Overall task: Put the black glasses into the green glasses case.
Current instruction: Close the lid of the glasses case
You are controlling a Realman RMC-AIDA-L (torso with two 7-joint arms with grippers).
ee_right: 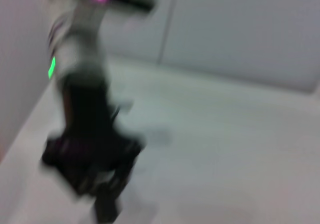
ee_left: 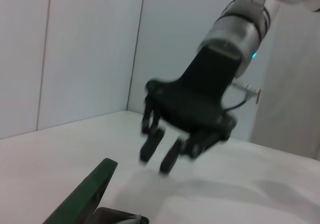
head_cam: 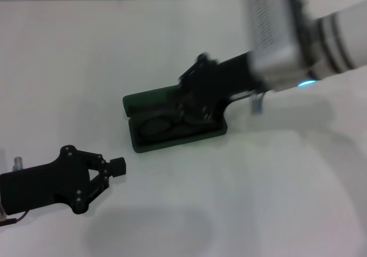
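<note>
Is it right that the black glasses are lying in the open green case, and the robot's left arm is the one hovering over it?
Nearly. In the head view the right gripper is over the green glasses case, with the black glasses inside. The left gripper sits aside.

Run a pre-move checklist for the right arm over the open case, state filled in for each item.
1. The green glasses case open on the table: ok.
2. The black glasses lying inside the case: ok.
3. Both temple arms fully within the case rim: cannot tell, the right gripper covers that end.
4. Right gripper fingers apart, holding nothing: ok in the left wrist view.
5. The left gripper clear of the case, near the table's front-left: ok.
</note>
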